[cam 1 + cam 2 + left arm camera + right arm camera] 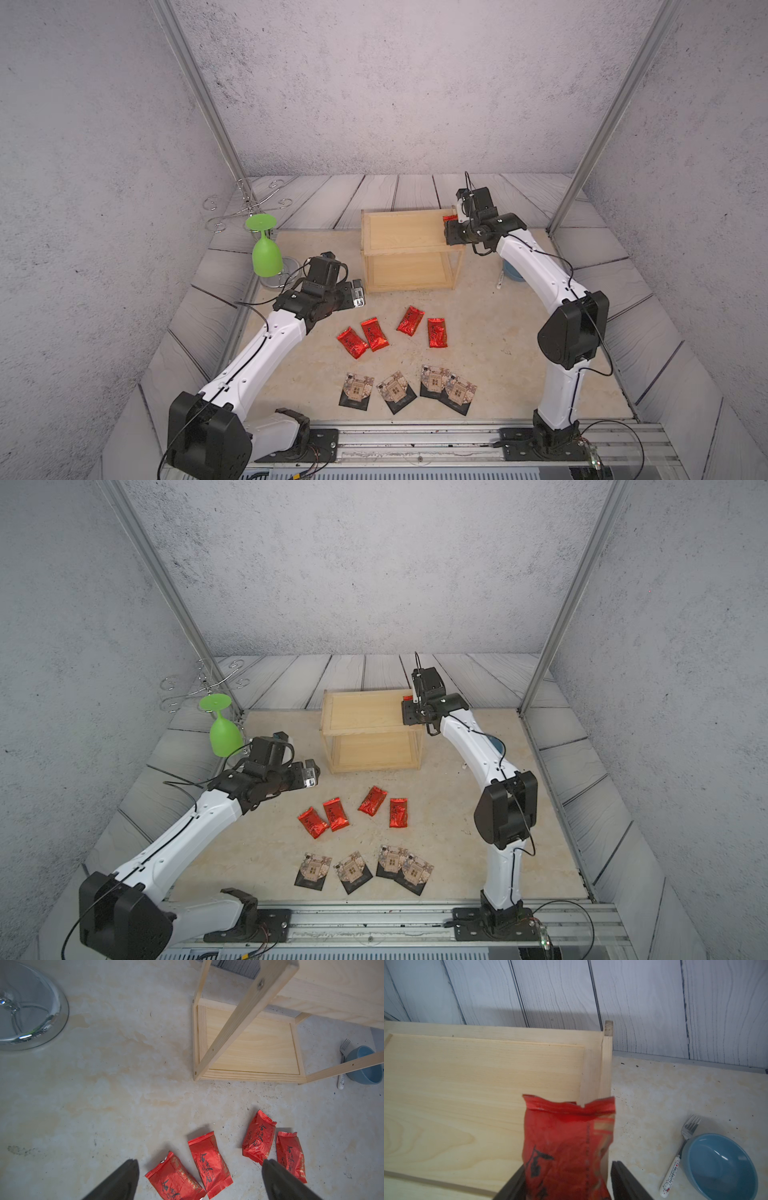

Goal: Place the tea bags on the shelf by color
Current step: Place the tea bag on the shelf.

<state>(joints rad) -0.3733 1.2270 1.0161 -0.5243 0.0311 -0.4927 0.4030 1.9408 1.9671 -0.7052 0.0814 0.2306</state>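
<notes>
Progress is slight, with nearly all the sorting left to do. Most of the tea bags lie on the tabletop [498,332], in front of the shelf [409,249]. The shelf's lower board [409,270] carries nothing that shows in both top views. Its top board [467,1088] is bare except at the corner on the robot's right. The left end effector [199,1161] hangs spread wide and empty above the tabletop, near the red sachets. The right end effector [568,1165] reaches over that right corner of the top board, its jaws parted on either side of one red sachet [566,1136]. A thin gap shows beside one finger, so the grip looks loosened rather than pinching. Whether this sachet already rests on the board cannot be told, and its far end pokes out over the side rim. Four black packets [355,390] lie in a row nearest the robot, the two on its right overlapping. Four more red sachets [410,321] lie loose between that row and the shelf. By my reckoning, one red is arriving and eight bags remain, with a separate board needed for the black ones.
</notes>
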